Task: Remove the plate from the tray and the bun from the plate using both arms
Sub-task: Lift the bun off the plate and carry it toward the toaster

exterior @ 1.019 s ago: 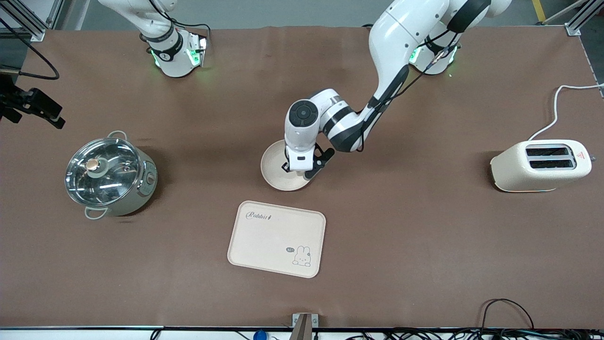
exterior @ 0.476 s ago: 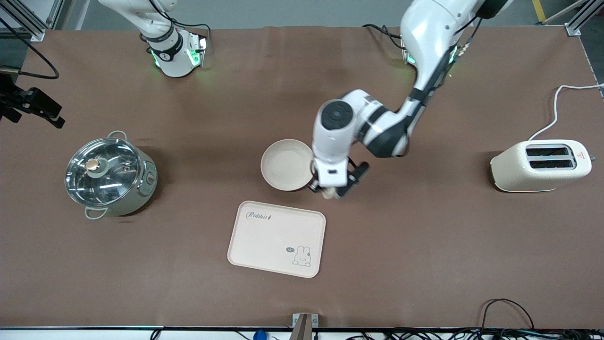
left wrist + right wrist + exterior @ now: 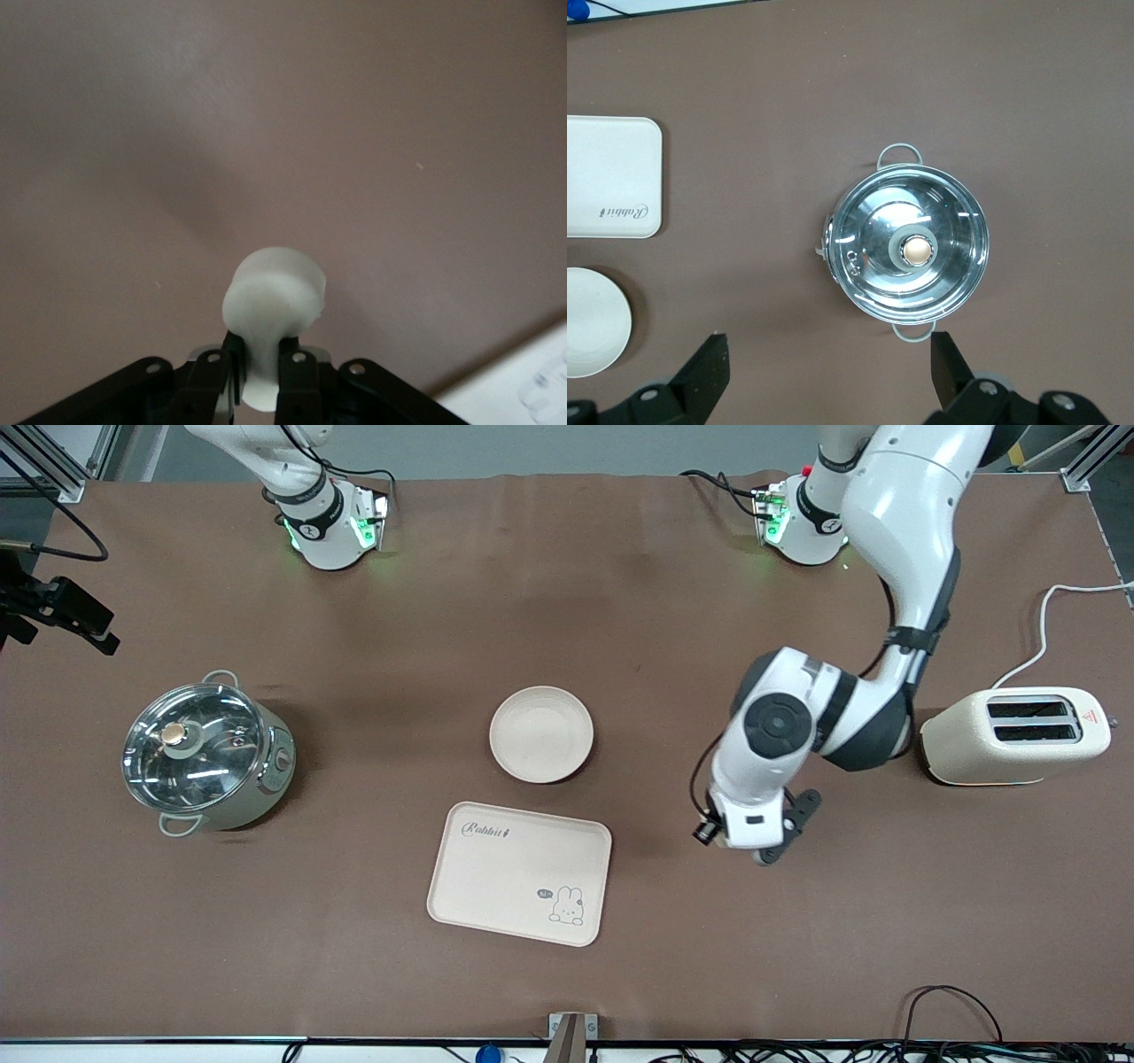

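Left gripper (image 3: 259, 376) pinches the bun (image 3: 273, 297) over bare table between tray (image 3: 520, 872) and toaster (image 3: 1014, 737), its long axis pointing out past the fingertips. Right gripper (image 3: 828, 372) waits spread wide above the pot (image 3: 908, 254); plate (image 3: 541, 733) lies flat.

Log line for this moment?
left pincer: shut on bun, over bare table | right pincer: open, above pot | plate: empty

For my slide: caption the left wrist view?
Left gripper pinches the pale bun above the bare brown table.
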### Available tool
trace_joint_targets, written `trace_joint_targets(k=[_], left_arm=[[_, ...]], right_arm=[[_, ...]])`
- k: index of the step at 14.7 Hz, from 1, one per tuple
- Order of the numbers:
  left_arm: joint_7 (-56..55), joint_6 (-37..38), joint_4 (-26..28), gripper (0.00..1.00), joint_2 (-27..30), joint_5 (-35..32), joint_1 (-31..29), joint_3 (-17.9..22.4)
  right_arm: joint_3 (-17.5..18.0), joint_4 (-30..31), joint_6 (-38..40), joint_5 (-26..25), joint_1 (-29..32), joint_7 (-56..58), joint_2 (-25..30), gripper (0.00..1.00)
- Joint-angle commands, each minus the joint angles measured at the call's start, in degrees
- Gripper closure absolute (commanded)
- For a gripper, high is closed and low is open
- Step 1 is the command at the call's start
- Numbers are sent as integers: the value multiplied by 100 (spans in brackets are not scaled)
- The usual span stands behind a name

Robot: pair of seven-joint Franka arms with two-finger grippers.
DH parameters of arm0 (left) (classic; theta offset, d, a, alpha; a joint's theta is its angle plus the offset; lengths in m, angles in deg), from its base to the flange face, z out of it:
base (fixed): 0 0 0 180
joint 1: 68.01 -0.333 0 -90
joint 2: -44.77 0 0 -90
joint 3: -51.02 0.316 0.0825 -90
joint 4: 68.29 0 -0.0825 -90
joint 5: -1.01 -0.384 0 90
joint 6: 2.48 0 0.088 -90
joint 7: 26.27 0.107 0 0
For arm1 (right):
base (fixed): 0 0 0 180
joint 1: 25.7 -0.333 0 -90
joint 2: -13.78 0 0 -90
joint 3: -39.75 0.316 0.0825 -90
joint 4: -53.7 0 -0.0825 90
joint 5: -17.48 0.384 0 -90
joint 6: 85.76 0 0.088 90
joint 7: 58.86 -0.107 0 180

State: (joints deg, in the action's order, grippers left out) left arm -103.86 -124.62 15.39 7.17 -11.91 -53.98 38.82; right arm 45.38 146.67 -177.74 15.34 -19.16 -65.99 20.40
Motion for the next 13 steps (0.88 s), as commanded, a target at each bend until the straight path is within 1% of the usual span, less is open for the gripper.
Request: trace_joint_targets(k=[1, 3, 5, 7, 8, 9, 11, 12, 13], left_arm=[[349, 41, -1, 82, -370, -131, -286, -38], [403, 23, 165, 82, -459, -123, -479, -29], [446, -73, 307, 82, -485, -184, -830, -29], [587, -257, 290, 81, -634, -246, -1033, -38], [596, -363, 289, 79, -687, -254, -1060, -29], [596, -442, 281, 79, -731, -333, -1095, -37], [596, -513, 263, 79, -845, -736, -1270, -38], [683, -565, 263, 78, -889, -755, -1358, -46], [815, -609, 254, 72, -924, -738, -1376, -46]], right_arm=[[26, 108, 49, -32, -3, 27, 147, 0], [35, 108, 49, -32, -3, 27, 147, 0], [35, 99, 58, -32, -3, 27, 147, 0], [26, 99, 110, -32, 5, 27, 155, 0], [17, 99, 111, -32, 5, 27, 155, 0], [17, 99, 111, -32, 5, 27, 155, 0], [8, 99, 111, -23, 5, 27, 147, 0], [17, 99, 111, -23, 5, 27, 155, 0], [17, 99, 111, -23, 5, 18, 155, 0]])
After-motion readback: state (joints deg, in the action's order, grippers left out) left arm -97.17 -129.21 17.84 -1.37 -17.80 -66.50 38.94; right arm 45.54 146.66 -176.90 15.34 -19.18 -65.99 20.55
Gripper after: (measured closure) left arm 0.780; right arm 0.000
